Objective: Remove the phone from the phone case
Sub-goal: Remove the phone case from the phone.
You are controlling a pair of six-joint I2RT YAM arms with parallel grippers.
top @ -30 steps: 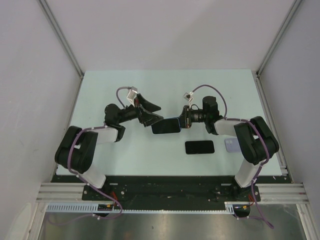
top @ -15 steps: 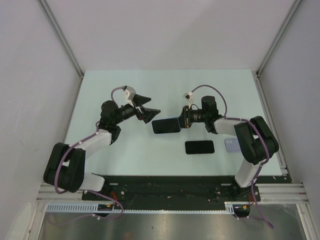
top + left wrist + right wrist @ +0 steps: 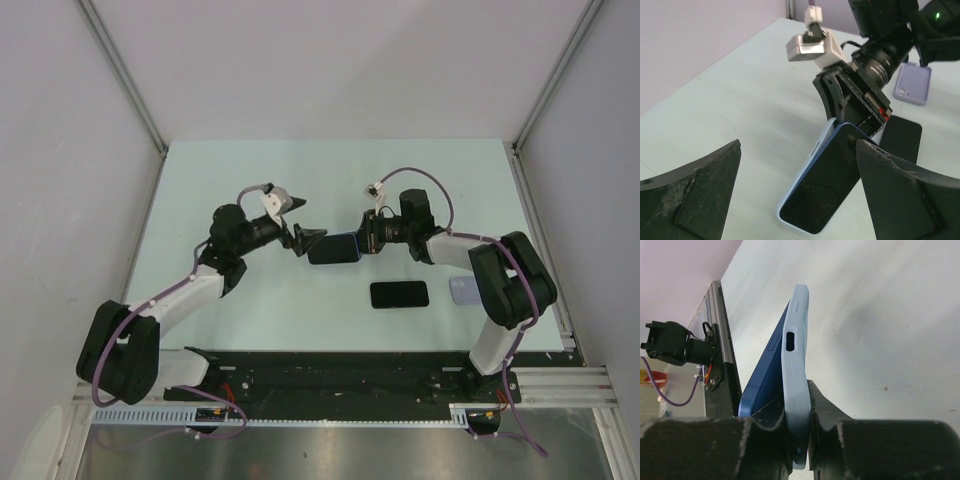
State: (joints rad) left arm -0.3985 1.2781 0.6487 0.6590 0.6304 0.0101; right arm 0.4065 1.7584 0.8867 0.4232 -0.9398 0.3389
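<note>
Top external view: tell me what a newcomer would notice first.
Mid-table, the right gripper is shut on a phone in a pale blue case, with the open left gripper close by its free end. Nearer the arms' bases, a black phone lies flat on the table. A lilac case sits to its right, partly hidden by the right arm.

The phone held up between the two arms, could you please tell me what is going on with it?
The right gripper is shut on one end of the light blue phone case. The phone sits partly peeled out of it along one edge. The left gripper is wide open near the free end, apparently not touching it yet.
</note>
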